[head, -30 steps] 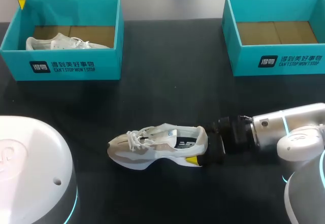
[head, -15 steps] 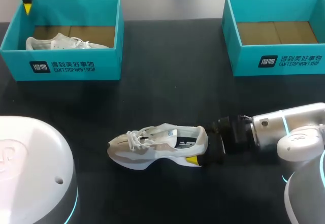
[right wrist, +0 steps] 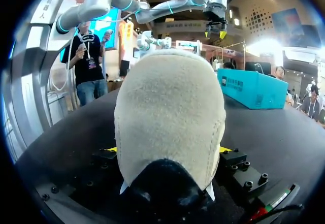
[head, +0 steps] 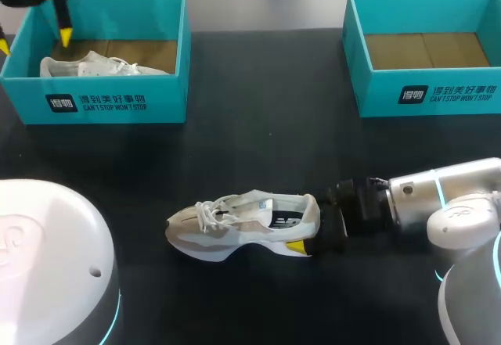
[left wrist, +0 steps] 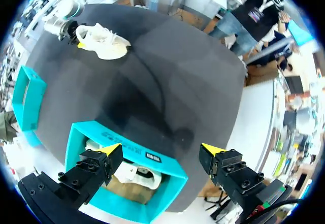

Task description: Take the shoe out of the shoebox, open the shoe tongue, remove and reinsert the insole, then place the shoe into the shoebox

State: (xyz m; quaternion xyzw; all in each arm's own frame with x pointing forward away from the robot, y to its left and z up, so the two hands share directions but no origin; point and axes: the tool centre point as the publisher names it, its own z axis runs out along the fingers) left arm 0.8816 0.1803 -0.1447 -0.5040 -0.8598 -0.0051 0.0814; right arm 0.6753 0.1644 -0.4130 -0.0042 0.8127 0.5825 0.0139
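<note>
A white and beige shoe (head: 239,224) stands upright on the black table (head: 258,87), toe to the left. My right gripper (head: 307,237) is shut on its heel (right wrist: 170,112), a yellow tip on either side. A second white shoe (head: 98,66) lies in the left teal shoebox (head: 109,102). Above that box's back left corner my left gripper (head: 34,41) hangs open and holds nothing. In the left wrist view the left gripper (left wrist: 161,149) stands wide over the box (left wrist: 167,170) and its shoe (left wrist: 133,174).
An empty teal shoebox (head: 427,95) stands at the back right. My left arm's white base (head: 47,259) fills the front left corner. In the left wrist view the table shoe (left wrist: 104,41) lies far ahead.
My left gripper has come rightward from the corner to over the left shoebox's back left corner. The right arm and the shoe it holds have not moved.
</note>
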